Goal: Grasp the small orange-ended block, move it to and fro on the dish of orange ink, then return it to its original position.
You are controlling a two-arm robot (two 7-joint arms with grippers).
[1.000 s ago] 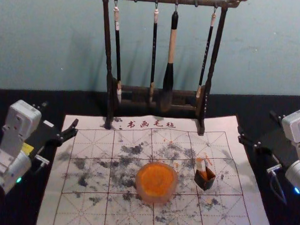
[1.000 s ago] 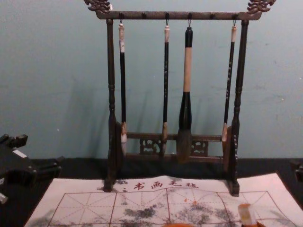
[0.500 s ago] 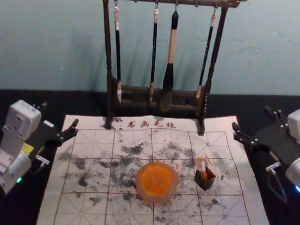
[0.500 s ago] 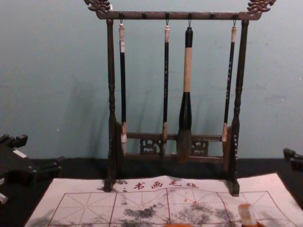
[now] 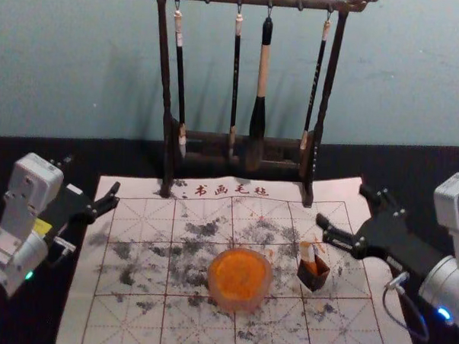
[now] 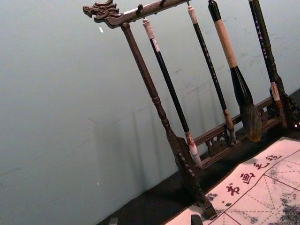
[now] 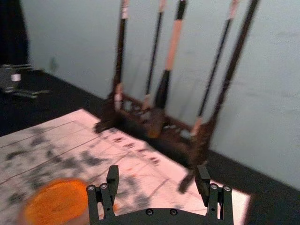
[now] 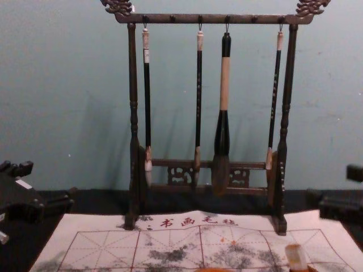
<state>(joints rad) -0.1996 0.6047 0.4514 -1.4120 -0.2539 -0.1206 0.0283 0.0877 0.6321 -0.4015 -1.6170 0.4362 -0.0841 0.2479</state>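
1. Right tool (image 7: 157, 173): fingers well apart, nothing between them. It's over the right side of the mat (image 5: 120, 319), near the block but not touching it. We read this as the approach; no grasp yet.

2. Block (image 5: 308, 252): sits in the small dark box (image 5: 314, 275), upright with a slight lean, top end poking above the rim. Chest view has an orange tint on that top end. Can't be sure how the lower end sits; the box walls hide it.

3. Next move: we bring the right tool over the block, line up one finger each side of the exposed part, lower, then close. Keep the tips off the box rim, or we'd likely drag or tip it. Lift straight until the block clears the walls.

4. Dish of orange ink (image 5: 239, 277): just beside the box, toward our left. After the lift we go there, rub to and fro lightly, then put the block back in the box at the same lean.

5. Left tool (image 5: 92, 174): parked off the mat's left edge, fingers spread, empty. No job for it, we think.

6. Brush rack (image 5: 168, 85): behind the work, over the mat's far edge. We keep the forearm low-risk there: no reaching past the block.
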